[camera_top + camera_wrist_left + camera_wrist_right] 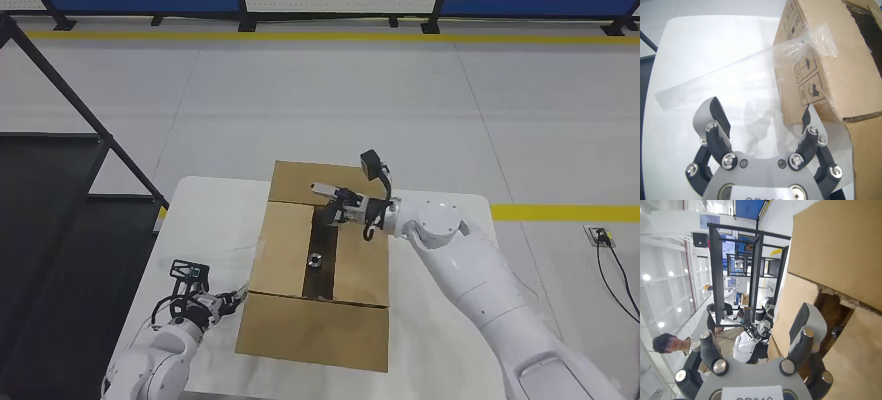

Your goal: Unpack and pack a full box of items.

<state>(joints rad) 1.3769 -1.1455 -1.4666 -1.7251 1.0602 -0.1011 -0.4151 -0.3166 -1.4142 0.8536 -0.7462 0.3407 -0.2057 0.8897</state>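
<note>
A white table (210, 215) with rounded corners carries 1 cardboard box (285, 245), which stands on its middle with the top flaps parted. A strip of clear tape (734, 72) runs from the box's side out over the bare tabletop.

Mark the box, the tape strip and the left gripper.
box (285, 245), top view, on a top flap.
tape strip (715, 79), left wrist view, middle of the loose length.
left gripper (761, 102), left wrist view, midway between its open fingertips.

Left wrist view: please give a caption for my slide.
Open left claw beside a cardboard box, clear tape trailing from it over the white table.
</note>
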